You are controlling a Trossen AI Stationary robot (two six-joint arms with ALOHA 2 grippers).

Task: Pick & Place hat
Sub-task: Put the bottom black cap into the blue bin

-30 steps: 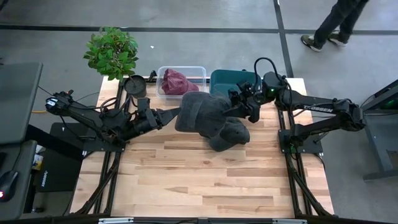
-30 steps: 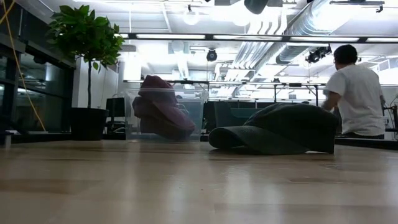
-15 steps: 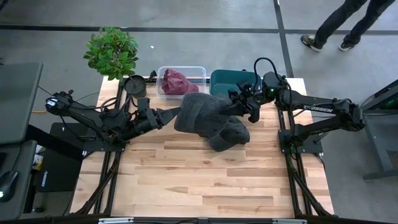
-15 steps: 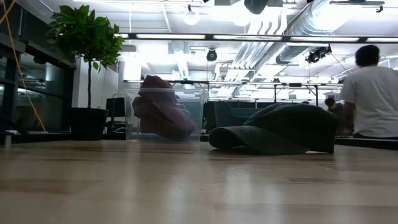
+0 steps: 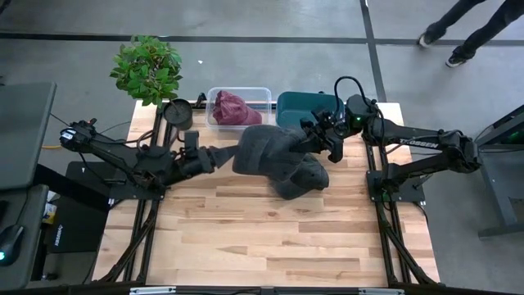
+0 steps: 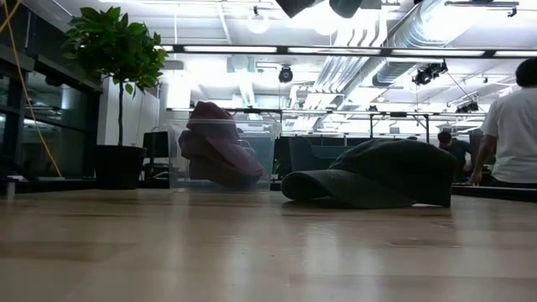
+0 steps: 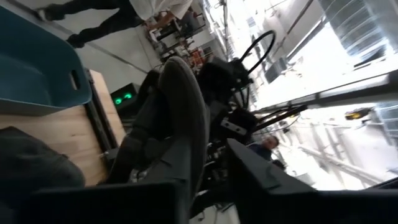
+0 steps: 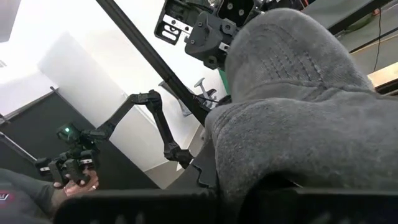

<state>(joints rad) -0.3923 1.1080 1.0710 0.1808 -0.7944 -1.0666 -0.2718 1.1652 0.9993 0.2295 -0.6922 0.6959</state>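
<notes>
A dark grey hat (image 5: 266,152) hangs in the air over the table's far middle, between my two grippers. My left gripper (image 5: 219,154) is at its left end and my right gripper (image 5: 312,141) at its right end, the left one opening and the right one shut on it. The hat also shows in the left wrist view (image 7: 183,118) and fills the right wrist view (image 8: 292,143). A second dark hat (image 5: 301,179) lies flat on the table below it, resting on its brim and rim (image 6: 377,176). My left gripper has the hat's thin brim-like edge (image 7: 181,167) between its two fingers, coming level from the table's left. A narrow dark gap shows beside one finger (image 7: 261,180). The hat is clear of the table. My right gripper pinches a bunched fold of the hat's grey crown cloth (image 8: 261,180) between its fingers, coming level from the table's right. The cloth bulges out in front of the fingers. The hat is lifted clear.
At the far edge stand a clear bin (image 5: 260,92) holding a maroon hat (image 5: 233,106), a teal bin (image 5: 307,105) and a potted plant (image 5: 147,70). The table's near half (image 5: 262,238) is bare wood. A person walks on the floor beyond the far right corner.
Both arms have kept their place. The held hat's left part now looks narrower at my left gripper in the high view. A dark shape now dips into the top edge of the low view. The person beyond the table has walked toward the right.
</notes>
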